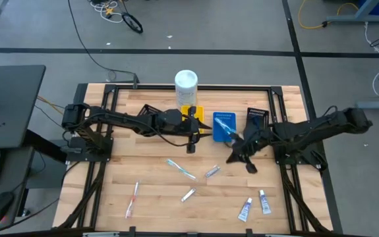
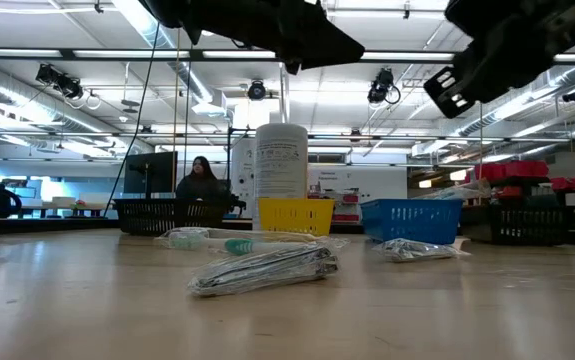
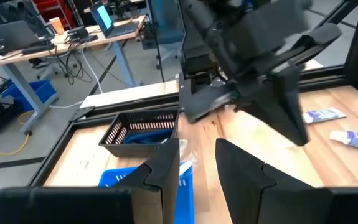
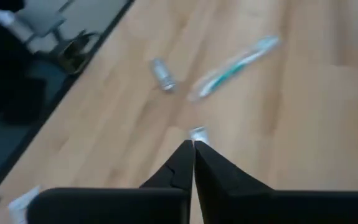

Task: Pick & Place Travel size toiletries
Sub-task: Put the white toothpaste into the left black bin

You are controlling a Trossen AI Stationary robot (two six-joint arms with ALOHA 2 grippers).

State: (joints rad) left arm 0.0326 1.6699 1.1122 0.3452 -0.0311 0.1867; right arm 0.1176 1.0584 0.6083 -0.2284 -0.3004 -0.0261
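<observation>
Several toiletries lie flat on the wooden table: a light-blue toothbrush (image 1: 181,169), a silvery sachet (image 1: 212,172), a small tube (image 1: 188,195), a pink toothbrush (image 1: 133,199) and two white tubes (image 1: 245,209) (image 1: 265,202). More items lie in the blue tray (image 1: 224,126). My right gripper (image 1: 232,158) (image 4: 193,149) hangs shut above the table, right of the sachet (image 4: 197,132), holding nothing. My left gripper (image 1: 191,143) (image 3: 197,168) is open and empty, raised near the yellow tray (image 1: 192,115).
A tall white container (image 1: 186,82) stands at the far edge behind the yellow tray. A black tray (image 1: 257,116) sits right of the blue one. Both arms hang high over the table's middle (image 2: 287,30) (image 2: 507,50). A person sits in the room beyond (image 2: 199,180).
</observation>
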